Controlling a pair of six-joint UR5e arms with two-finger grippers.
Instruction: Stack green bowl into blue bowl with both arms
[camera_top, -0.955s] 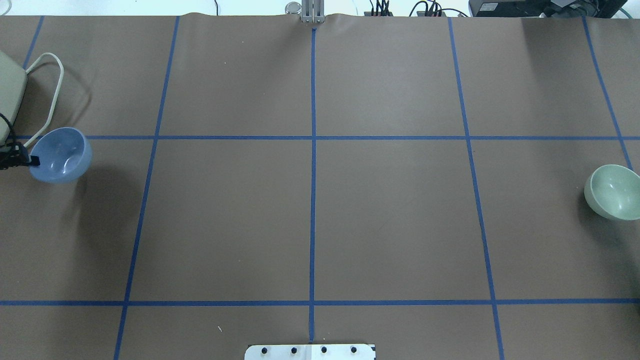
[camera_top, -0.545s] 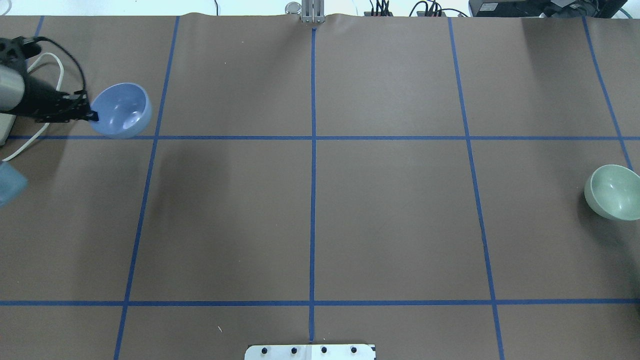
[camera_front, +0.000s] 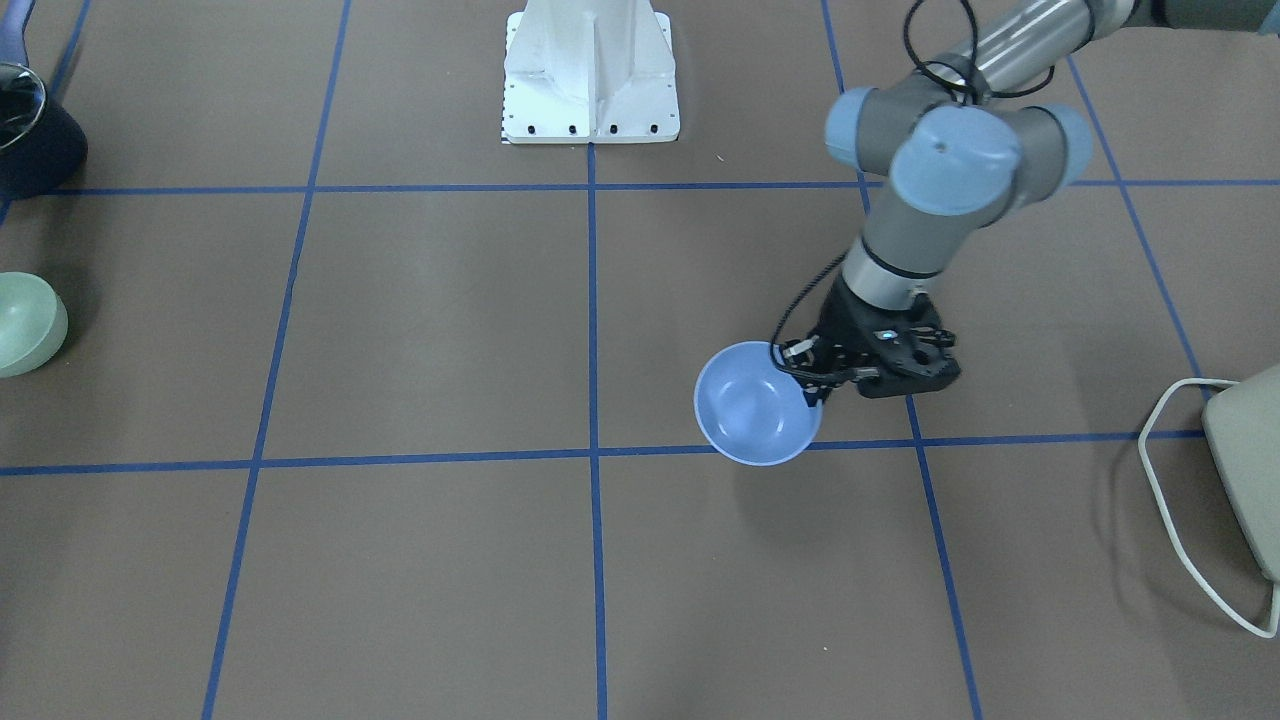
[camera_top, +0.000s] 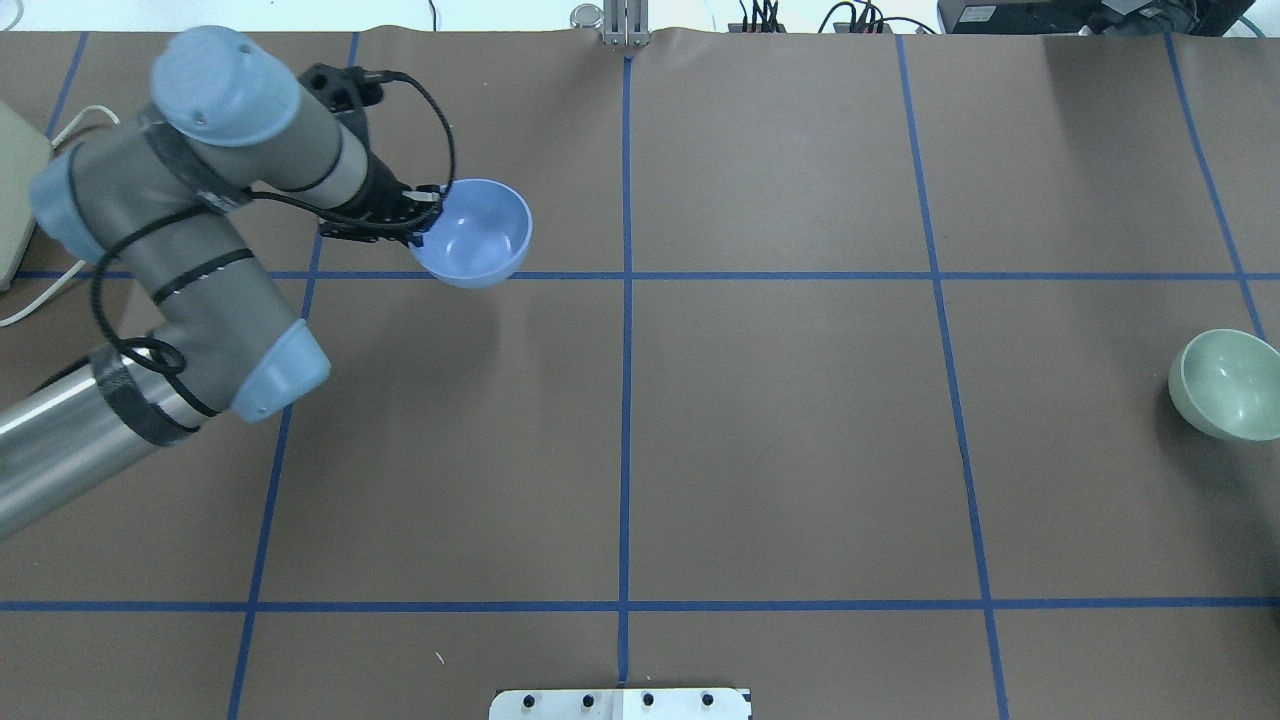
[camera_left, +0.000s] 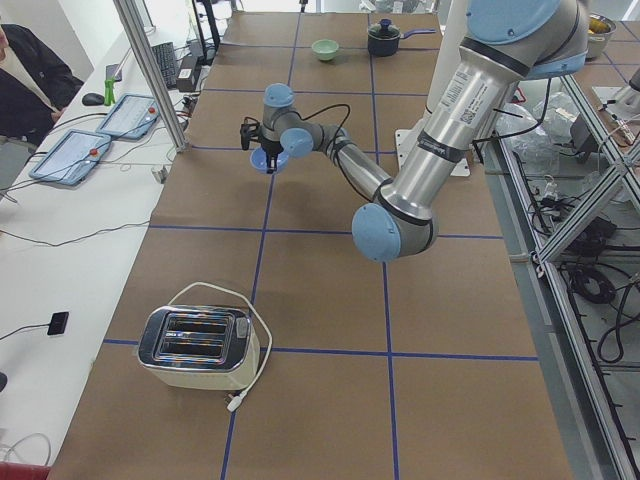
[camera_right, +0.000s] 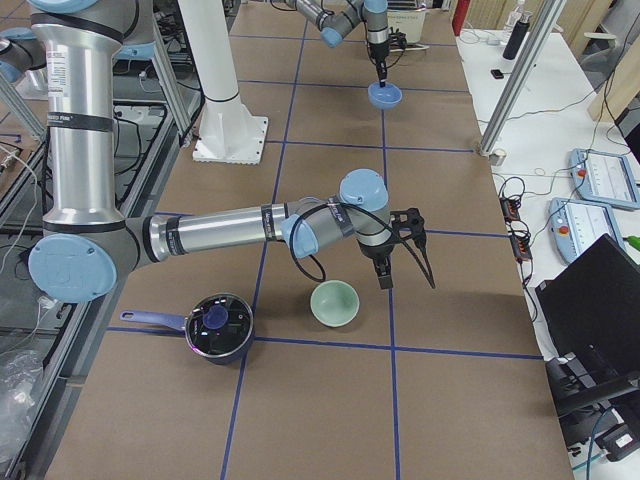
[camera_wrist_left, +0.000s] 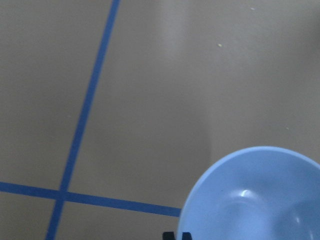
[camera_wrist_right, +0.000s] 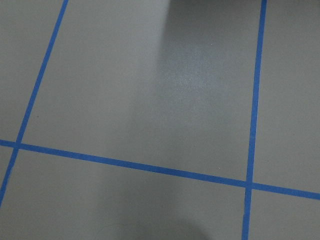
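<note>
The blue bowl has swung in from the left edge of the table toward its middle, carried by the left gripper, which is clamped on the rim nearest its wrist. The bowl juts out beyond the fingertips, raised off the table, mouth up. Being round, it has no long axis. The green bowl has not moved. It sits mouth up, near the right gripper but apart from it, and that gripper is wide open.
</note>
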